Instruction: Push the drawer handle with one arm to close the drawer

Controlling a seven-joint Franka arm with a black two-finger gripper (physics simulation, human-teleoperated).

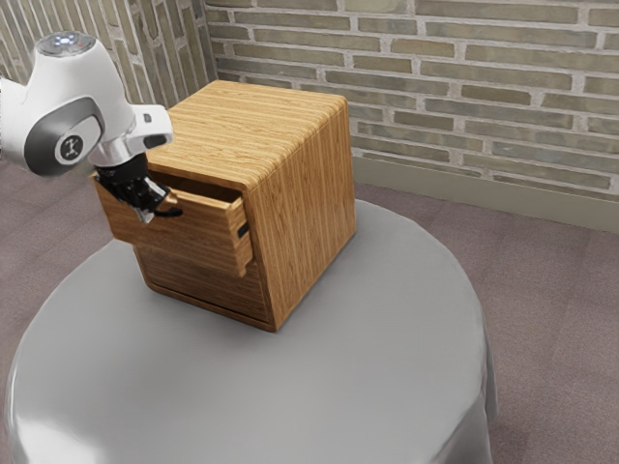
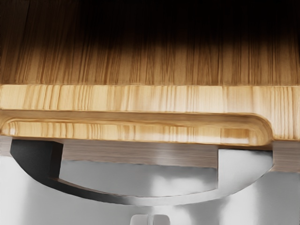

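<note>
The black gripper (image 1: 146, 209) is at the outer side of the drawer front (image 1: 198, 235), close to the dark handle (image 1: 170, 212). Whether it touches the handle cannot be told. The top drawer stands partly out of the wooden cabinet (image 1: 305, 184). In the wrist view, the curved metal handle (image 2: 140, 201) runs along the drawer front's edge (image 2: 140, 131). Just outside the bar are the tips of the gripper (image 2: 150, 220), side by side and shut, with nothing visible between them. The drawer's inside lies in dark shadow.
The cabinet stands on a round table with a grey cloth (image 1: 387, 358). Its lower front (image 1: 198, 280) sits below the pulled-out drawer. A brick wall (image 1: 484, 87) rises behind. The white arm comes in from the exterior view's upper left.
</note>
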